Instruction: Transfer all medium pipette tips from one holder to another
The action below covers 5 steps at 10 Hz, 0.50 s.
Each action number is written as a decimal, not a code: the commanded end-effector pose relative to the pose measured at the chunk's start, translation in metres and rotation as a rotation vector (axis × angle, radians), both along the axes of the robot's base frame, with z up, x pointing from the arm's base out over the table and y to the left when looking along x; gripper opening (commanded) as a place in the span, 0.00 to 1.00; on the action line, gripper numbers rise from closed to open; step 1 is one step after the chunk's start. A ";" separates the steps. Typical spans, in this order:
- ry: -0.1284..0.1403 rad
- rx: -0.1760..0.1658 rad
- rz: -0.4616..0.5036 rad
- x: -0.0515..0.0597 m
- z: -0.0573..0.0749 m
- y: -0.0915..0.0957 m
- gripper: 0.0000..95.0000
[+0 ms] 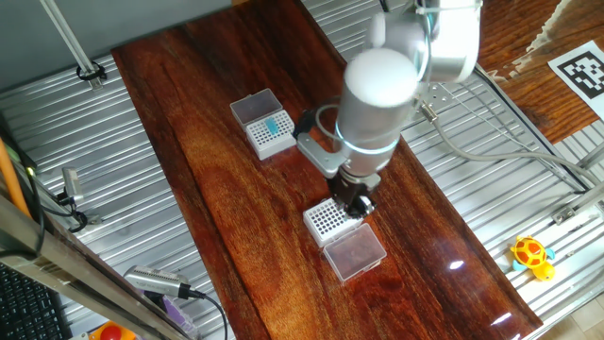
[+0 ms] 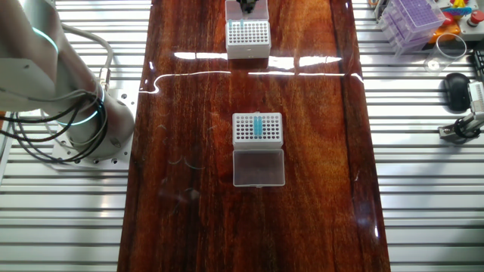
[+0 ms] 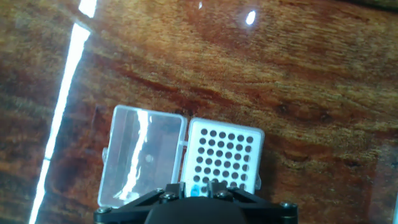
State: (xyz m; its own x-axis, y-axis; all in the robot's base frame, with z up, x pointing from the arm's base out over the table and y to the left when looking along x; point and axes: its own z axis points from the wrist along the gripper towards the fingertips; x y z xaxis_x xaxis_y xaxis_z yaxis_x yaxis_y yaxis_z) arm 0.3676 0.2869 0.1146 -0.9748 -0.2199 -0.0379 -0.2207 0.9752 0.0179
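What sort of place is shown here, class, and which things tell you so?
Probably a robotics lab bench: a robot arm over a wooden table, white pipette-tip racks holding teal tips, and a purple rack on a slatted metal surface.

Bare tabletop (image 2: 189, 113) is lying open between the two racks, leaving a wide passage. The rack with teal tips (image 2: 257, 128) and its open lid (image 2: 259, 167) are standing mid-table. The gripper (image 1: 357, 201) is hanging directly over the far rack (image 1: 327, 219), whose clear lid (image 1: 354, 253) is blocking one side.
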 end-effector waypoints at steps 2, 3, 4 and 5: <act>0.009 0.008 0.122 0.000 0.001 -0.002 0.20; 0.009 0.014 0.145 0.000 0.001 -0.002 0.20; 0.004 0.018 0.137 -0.001 0.001 -0.002 0.20; 0.004 0.020 0.127 0.000 0.000 -0.001 0.20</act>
State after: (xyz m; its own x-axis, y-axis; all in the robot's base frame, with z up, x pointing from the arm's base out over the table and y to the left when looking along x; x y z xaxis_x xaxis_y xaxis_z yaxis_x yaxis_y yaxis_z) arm 0.3681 0.2860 0.1148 -0.9359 -0.3503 -0.0360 -0.3515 0.9356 0.0331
